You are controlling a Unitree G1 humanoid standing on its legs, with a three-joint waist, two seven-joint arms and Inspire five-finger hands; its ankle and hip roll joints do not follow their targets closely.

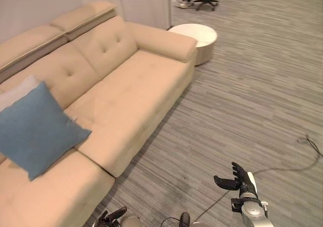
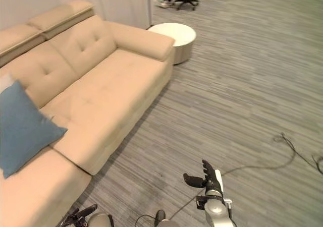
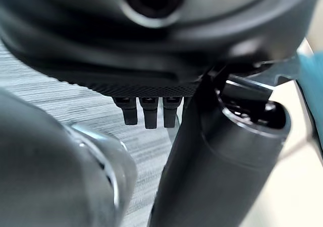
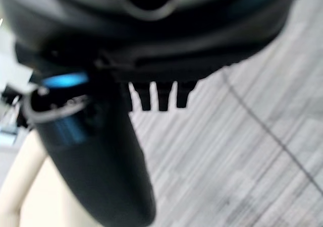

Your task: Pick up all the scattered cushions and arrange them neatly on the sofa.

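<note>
1. A long beige sofa point(image 1: 116, 96) runs from the upper left down to the lower left of the head views, with tufted back cushions.
2. A blue cushion point(image 1: 38, 131) leans upright against the backrest at the left edge of the frame; in the left eye view a pale grey cushion point(image 1: 17, 93) peeks out behind it.
3. The right hand point(image 1: 237, 179) hangs over the striped grey carpet point(image 1: 242, 101) at the lower right, fingers straight and spread, thumb out, holding nothing.
4. The left hand point(image 1: 112, 217) sits at the bottom edge beside the sofa front; its wrist view shows straight fingers point(image 3: 145, 117) over carpet, empty.
5. A round white table point(image 1: 197, 40) stands just past the sofa's far armrest.
6. At the top edge, an office chair base point(image 1: 206, 2) and a person's shoe point(image 1: 181, 3).
</note>
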